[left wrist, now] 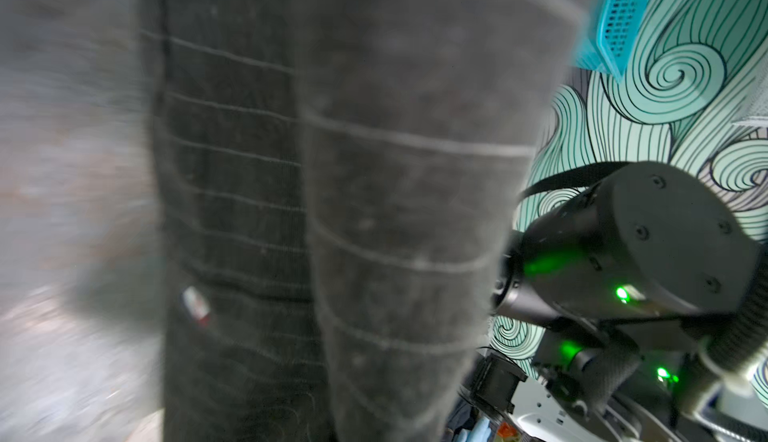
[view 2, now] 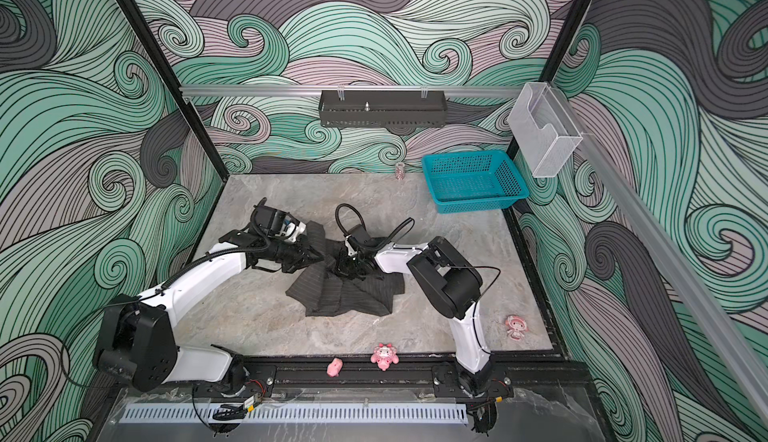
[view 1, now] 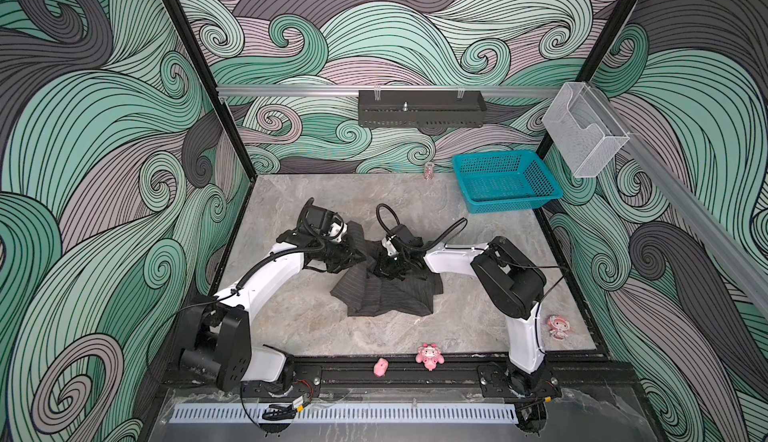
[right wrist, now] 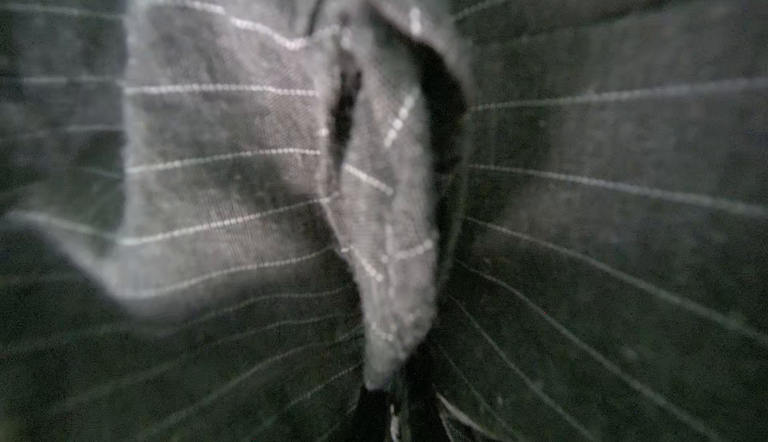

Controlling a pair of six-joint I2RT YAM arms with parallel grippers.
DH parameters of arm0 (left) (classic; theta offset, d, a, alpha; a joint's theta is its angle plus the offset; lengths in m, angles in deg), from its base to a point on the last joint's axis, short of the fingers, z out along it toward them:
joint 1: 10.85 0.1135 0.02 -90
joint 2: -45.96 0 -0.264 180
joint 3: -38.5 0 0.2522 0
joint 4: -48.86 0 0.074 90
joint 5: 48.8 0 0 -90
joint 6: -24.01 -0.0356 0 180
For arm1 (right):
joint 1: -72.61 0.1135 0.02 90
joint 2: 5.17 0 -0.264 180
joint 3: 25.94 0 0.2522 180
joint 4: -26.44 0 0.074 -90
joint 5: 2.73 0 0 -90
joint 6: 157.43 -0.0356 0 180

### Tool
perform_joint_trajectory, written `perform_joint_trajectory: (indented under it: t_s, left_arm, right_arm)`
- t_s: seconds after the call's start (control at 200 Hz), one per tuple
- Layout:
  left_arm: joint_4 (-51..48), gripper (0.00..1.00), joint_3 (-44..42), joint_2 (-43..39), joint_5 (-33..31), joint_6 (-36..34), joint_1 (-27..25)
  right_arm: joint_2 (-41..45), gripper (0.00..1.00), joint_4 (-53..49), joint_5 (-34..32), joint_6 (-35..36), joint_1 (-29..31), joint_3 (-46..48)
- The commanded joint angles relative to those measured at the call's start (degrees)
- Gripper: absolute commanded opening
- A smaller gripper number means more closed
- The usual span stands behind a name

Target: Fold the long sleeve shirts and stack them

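Observation:
The long sleeve shirt (view 1: 386, 294) (view 2: 349, 294), dark charcoal with thin pale pinstripes, lies crumpled at the middle of the stone table (view 1: 291, 323). My left gripper (view 1: 359, 257) (view 2: 320, 257) is raised at the shirt's left upper edge and is shut on a fold. In the left wrist view the striped cloth (left wrist: 395, 211) hangs right before the lens and hides the jaws. My right gripper (view 1: 388, 271) (view 2: 345, 271) points down into the top of the heap. In the right wrist view it (right wrist: 395, 415) pinches a ridge of cloth (right wrist: 208, 149), and creases fan out from the pinch.
A teal basket (view 1: 505, 180) stands at the back right, with a small jar (view 1: 429, 170) beside it. Pink toys sit near the front edge (view 1: 429, 356) (view 1: 380, 367) and at the right (view 1: 558, 327). A black tray (view 1: 422, 108) and a clear box (view 1: 584, 128) hang on the walls.

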Motion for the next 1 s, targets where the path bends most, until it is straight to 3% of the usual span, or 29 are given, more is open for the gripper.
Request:
perform_joint_trajectory:
  t_s: [0.0,0.13,0.245,0.525,0.645,0.806,0.996]
  left_arm:
    - [10.83,0.0,-1.6,5.79,2.12,6.49,-2.68]
    - [15.62,0.0,-3.07,11.09,1.88,6.41,-3.25]
    - [16.7,0.0,-4.71,13.4,0.74,5.49,-2.54]
    - [18.62,0.0,-6.69,17.57,0.96,5.13,-1.55]
    - [18.84,0.0,-6.6,19.65,1.11,4.71,-1.56]
    - [17.99,0.0,-5.92,20.92,1.49,3.91,-1.59]
    - [13.04,0.0,-2.93,18.86,0.84,2.24,-2.05]
  right_arm:
    - [-3.09,0.0,-0.48,-1.31,-3.02,0.1,2.27]
    - [-1.74,0.0,3.81,-1.28,-4.67,-0.41,5.5]
    - [1.05,0.06,6.29,-1.97,-5.06,-1.35,8.32]
    - [10.33,0.46,-2.11,-5.39,0.06,-3.79,8.33]
    - [16.92,0.53,-8.47,-7.34,3.56,-6.04,8.19]
    - [25.32,0.51,-16.77,-7.23,9.42,-12.77,11.59]
    - [28.97,0.28,-15.8,-1.06,15.11,-21.88,20.44]
